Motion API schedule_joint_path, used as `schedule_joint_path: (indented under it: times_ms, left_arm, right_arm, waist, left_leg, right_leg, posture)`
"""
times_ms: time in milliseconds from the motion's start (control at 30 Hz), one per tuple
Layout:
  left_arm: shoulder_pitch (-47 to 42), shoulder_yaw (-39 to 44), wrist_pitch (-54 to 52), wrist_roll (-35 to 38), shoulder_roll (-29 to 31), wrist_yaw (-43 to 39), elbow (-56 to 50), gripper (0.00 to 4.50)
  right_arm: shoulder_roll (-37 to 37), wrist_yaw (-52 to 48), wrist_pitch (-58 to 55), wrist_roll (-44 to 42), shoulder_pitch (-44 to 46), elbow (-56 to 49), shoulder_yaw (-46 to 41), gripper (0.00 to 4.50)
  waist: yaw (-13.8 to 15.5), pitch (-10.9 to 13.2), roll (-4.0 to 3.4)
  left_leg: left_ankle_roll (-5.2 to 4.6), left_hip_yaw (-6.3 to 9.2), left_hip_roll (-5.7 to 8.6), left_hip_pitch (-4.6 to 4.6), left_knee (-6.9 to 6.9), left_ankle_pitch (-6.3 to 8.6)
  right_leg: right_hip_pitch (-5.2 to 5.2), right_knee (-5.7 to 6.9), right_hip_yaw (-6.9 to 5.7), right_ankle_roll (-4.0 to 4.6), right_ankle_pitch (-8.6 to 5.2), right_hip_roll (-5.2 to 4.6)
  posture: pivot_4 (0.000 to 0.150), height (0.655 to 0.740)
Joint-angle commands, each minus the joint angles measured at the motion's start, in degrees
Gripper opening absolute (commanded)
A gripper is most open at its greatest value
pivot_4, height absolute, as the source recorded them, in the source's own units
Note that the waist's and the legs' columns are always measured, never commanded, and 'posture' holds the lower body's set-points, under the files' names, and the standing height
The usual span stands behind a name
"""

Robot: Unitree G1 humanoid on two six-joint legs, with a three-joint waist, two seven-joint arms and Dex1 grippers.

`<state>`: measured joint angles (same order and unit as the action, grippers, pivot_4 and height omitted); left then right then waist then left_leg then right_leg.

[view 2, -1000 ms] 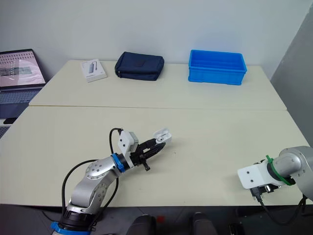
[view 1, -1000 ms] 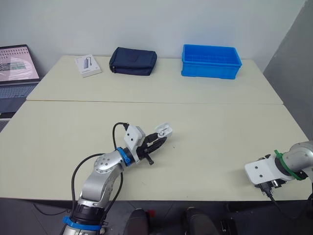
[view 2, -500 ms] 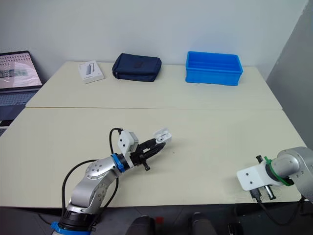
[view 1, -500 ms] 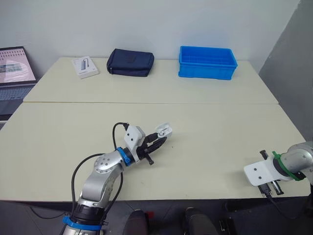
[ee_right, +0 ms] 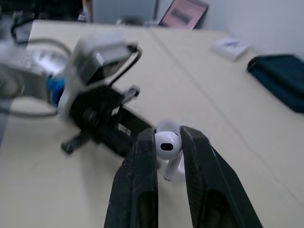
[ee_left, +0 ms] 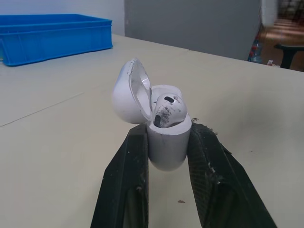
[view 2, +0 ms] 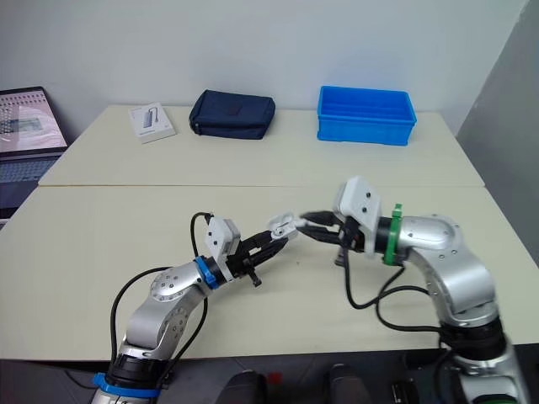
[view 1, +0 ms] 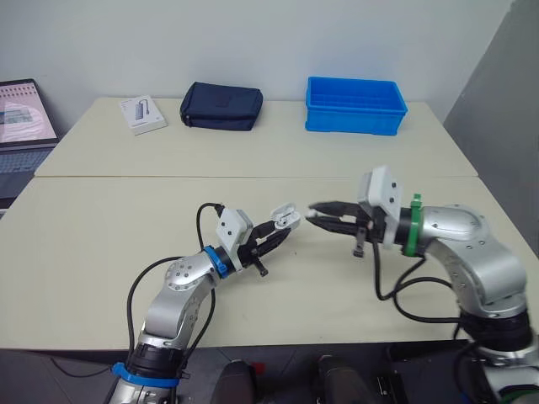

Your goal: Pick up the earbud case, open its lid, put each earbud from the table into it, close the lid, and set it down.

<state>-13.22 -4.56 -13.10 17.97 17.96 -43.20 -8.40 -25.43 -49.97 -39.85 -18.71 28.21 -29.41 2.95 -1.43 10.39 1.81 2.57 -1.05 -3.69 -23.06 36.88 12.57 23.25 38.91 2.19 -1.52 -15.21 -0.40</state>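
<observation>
Two grippers are facing each other above the near table (view 1: 101, 219). The left gripper (view 1: 281, 228) is clamping the earbud case (ee_left: 167, 142) upright, its lid (ee_left: 127, 92) open and the first earbud (ee_left: 167, 107) seated. The right gripper (view 1: 315, 211), just right of it, is pinching the second earbud (ee_right: 167, 144), seemingly ready for insertion.

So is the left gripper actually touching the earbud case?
Touching. The left wrist view shows the left gripper clamping the earbud case, both fingers flat against its sides with no gap.

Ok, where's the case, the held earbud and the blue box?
earbud case (ee_left: 167, 142): left wrist view, lower body.
held earbud (ee_right: 166, 145): right wrist view, round head.
blue box (view 1: 355, 120): left eye view, front wall.
</observation>
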Motion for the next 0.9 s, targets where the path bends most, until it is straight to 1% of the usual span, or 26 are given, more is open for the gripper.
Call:
schedule_joint_path:
  times_ms: [33,167,333,600,900]
  left_arm:
    - [-2.0,0.2,1.4,1.0,-0.4,-0.4,-0.4,0.78]
    - [-3.1,0.2,1.9,0.9,-0.4,-0.9,0.4,0.78]
    - [-3.8,0.4,2.1,1.0,0.0,-1.3,0.7,0.78]
    - [-4.4,0.5,2.2,1.0,0.2,-1.9,1.1,0.78]
    - [-4.6,0.6,2.3,1.0,0.3,-2.0,1.1,0.78]
  right_arm:
    - [4.7,7.0,5.8,1.5,-0.7,1.2,0.5,0.36]
    - [7.1,9.3,14.5,5.3,-2.8,5.8,4.0,0.36]
    - [8.9,11.2,22.2,8.2,-3.8,10.6,6.4,0.36]
    - [10.5,13.2,28.3,10.6,-3.7,15.7,8.0,0.36]
    - [8.6,12.8,32.1,13.5,-4.9,18.4,9.1,0.36]
  waist:
    - [0.0,0.0,0.00]
    - [-0.1,0.0,0.01]
    - [-0.3,0.0,0.00]
    - [-0.3,0.0,0.00]
    - [-0.3,0.0,0.00]
  left_leg:
    - [0.00,-0.06,0.00,0.01,0.00,0.00]
    - [-0.01,-0.16,-0.01,0.04,0.00,0.00]
    - [-0.01,-0.21,-0.03,0.04,-0.04,0.00]
    - [-0.01,-0.23,-0.03,0.04,-0.05,0.00]
    - [-0.01,-0.26,-0.04,0.04,-0.06,0.00]
  right_leg:
    - [0.00,0.00,0.05,0.00,0.00,0.00]
    - [0.02,0.00,0.11,-0.02,0.01,0.00]
    - [0.07,0.02,0.16,-0.02,0.01,0.03]
    - [0.08,0.02,0.17,-0.02,0.01,0.03]
    - [0.09,0.01,0.20,-0.02,0.01,0.03]
  posture:
    - [0.150,0.7357]
    - [0.150,0.7357]
    - [0.150,0.7357]
    - [0.150,0.7357]
    - [0.150,0.7357]
